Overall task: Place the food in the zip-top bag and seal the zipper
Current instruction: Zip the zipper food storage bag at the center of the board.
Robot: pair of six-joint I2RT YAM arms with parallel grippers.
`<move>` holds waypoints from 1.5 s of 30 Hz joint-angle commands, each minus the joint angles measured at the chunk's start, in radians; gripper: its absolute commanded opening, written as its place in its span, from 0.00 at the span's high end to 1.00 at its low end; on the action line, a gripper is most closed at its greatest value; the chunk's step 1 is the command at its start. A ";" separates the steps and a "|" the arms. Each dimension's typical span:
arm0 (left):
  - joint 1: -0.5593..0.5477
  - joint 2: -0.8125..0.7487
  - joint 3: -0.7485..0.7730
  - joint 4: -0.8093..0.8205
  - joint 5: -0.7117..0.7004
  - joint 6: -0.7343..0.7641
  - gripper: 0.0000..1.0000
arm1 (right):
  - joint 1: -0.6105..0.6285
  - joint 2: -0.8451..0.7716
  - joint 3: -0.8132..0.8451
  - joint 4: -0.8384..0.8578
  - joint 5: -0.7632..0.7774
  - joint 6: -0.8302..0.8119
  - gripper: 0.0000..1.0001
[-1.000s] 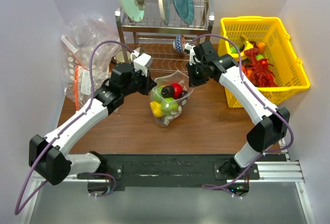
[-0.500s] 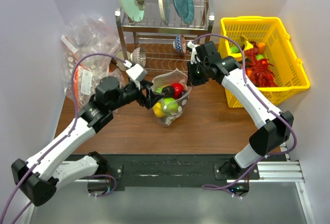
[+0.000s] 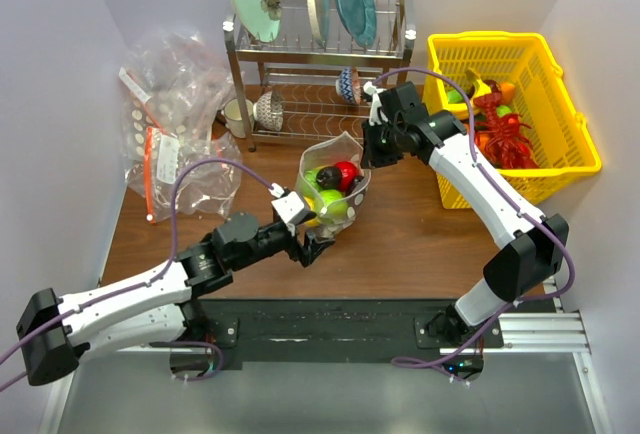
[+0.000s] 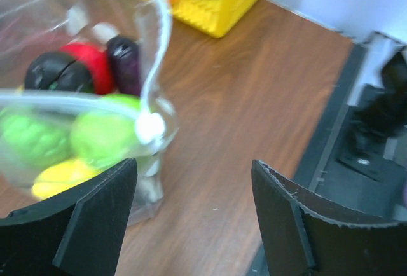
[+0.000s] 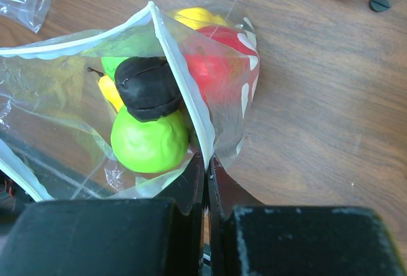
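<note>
The left gripper (image 3: 308, 244) has been drawn back toward the near edge since the earlier frame. Its fingers are spread and empty, just near-left of the zip-top bag (image 5: 63, 79). The bag is held up at mid-table by the right gripper (image 5: 206, 161), whose fingers are pinched on the mouth edge at the zipper (image 5: 181, 91). The film is judged thin, limp and slippery, and is weighted low by the food (image 5: 149, 139): green, yellow, red and dark pieces inside. The free zipper end is best taken. More toys are seen in the yellow basket (image 3: 490, 38), far right.
</note>
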 commanded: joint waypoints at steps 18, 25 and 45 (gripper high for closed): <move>-0.015 0.156 -0.089 0.429 -0.235 0.127 0.55 | 0.001 -0.047 -0.001 0.034 -0.017 0.017 1.00; -0.015 0.197 -0.038 0.420 -0.163 0.135 0.98 | 0.001 -0.049 -0.006 0.031 -0.017 0.017 1.00; -0.014 -0.079 -0.065 0.162 0.001 0.023 1.00 | 0.001 -0.328 -0.113 0.037 0.179 -0.039 0.59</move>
